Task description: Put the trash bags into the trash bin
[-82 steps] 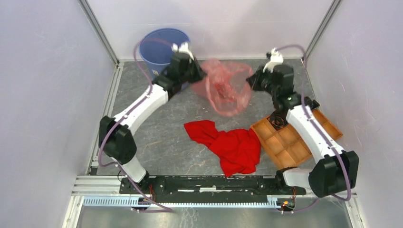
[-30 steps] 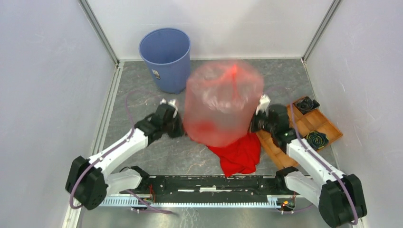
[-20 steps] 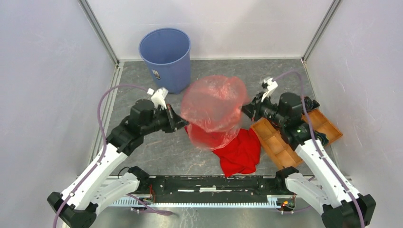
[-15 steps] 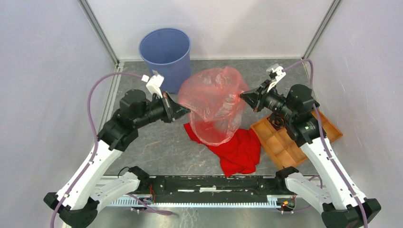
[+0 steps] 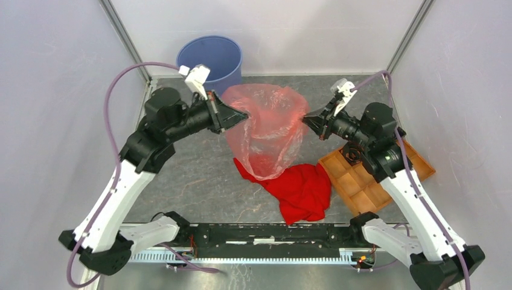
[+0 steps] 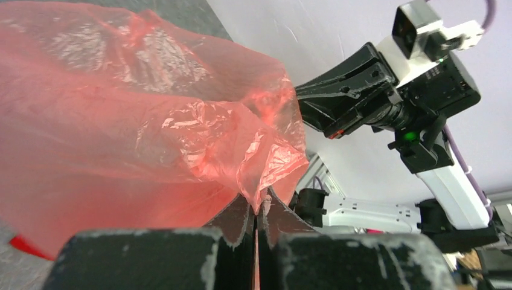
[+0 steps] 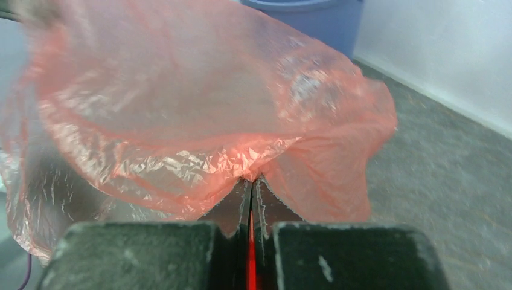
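Trash bag: upper middle of the overhead frame, strung up off the table between the two arms, mouth open upward, body sagging to a narrow lower end. Not in the bin; its left rim sits just right of the bin in the picture.

Surface: table is dark grey with a mottled, stone-like pattern. Pale lilac walls on three sides, with silver metal posts in the back corners. A black rail with the arm bases runs along the bottom of the frame.

Materials:
- Bag is thin red-orange film, see-through, glossy and finely creased.
- Bin is smooth blue plastic, round and tapered, and stands upright at upper left against the back wall.
- Cloth is opaque red and crumpled, lying flat below the bag. The bag's lower end overlaps its upper left corner in the picture; whether they touch I cannot tell.
- Tray is orange-brown with square compartments, at right, partly under the right arm.

Grip:
- Left gripper is pinched tight on the bag's left rim, with a fold of film caught between the closed fingers in the wrist view.
- Right gripper is clamped the same way on the right rim.
- The two face each other across the open mouth.
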### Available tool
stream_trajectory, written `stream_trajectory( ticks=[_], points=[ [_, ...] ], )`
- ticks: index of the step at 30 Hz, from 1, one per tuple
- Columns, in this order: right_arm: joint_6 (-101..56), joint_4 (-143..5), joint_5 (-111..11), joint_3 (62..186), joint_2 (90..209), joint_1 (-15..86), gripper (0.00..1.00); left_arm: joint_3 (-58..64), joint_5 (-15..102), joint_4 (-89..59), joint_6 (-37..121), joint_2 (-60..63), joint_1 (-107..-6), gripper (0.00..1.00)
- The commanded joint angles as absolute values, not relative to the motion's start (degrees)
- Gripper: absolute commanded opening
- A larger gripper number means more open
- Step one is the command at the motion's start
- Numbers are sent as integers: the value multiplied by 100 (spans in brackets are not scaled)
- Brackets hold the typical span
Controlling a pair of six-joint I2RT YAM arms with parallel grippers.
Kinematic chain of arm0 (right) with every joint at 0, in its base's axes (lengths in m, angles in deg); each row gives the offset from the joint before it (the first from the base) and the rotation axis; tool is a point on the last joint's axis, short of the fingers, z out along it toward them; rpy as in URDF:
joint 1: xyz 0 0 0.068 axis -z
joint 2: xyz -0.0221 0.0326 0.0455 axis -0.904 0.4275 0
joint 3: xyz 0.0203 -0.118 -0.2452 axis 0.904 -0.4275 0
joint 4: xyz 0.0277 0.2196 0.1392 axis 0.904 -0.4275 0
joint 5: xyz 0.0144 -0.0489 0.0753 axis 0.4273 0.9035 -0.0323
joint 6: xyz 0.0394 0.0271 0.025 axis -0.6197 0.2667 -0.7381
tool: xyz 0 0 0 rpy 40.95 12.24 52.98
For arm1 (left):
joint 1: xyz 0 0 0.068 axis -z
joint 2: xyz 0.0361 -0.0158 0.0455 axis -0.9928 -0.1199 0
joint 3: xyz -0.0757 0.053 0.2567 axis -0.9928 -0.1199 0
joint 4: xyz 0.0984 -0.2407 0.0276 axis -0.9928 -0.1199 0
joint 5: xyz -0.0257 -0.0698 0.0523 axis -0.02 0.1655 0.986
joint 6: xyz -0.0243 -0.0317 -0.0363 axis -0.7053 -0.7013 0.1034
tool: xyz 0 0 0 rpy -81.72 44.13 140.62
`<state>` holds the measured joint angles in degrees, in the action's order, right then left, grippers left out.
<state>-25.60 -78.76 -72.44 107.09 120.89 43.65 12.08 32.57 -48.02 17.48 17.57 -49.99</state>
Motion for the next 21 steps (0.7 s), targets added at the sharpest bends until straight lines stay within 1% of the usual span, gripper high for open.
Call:
stream_trajectory(
  ticks=[1, 4, 6, 8, 9, 11, 15, 19, 21],
  points=[
    [-2376, -6925, -7641, 11150, 12599, 3936, 3, 1518, 2390, -4256, 1898, 1135, -4994, 2],
    [-2333, -7048, -7634, 11700, 13172, 3443, 8, 1636, 2249, -4020, 1825, 829, -4964, 2],
    [-2529, -6992, -7688, 11872, 13410, 3241, 14, 1644, 2249, -3928, 1736, 664, -4955, 2],
    [-2840, -6645, -7922, 11766, 13459, 3193, 24, 1634, 2320, -3861, 1652, 553, -4959, 2],
    [-3003, -6420, -8003, 11630, 13422, 3193, 31, 1621, 2385, -3859, 1621, 522, -4954, 2],
    [-3253, -6113, -7903, 11299, 13287, 3194, 41, 1587, 2460, -3817, 1551, 495, -4955, 2],
    [-4109, -5419, -7588, 10718, 13073, 3191, 66, 1448, 2390, -3676, 1437, 503, -4959, 2],
    [-5251, -4644, -7611, 10268, 13034, 3177, 85, 1330, 2413, -3676, 1357, 503, -4954, 2],
    [-5451, -4581, -7531, 10235, 13008, 3147, 94, 1320, 2407, -3673, 1316, 512, -4957, 2]
  ],
)
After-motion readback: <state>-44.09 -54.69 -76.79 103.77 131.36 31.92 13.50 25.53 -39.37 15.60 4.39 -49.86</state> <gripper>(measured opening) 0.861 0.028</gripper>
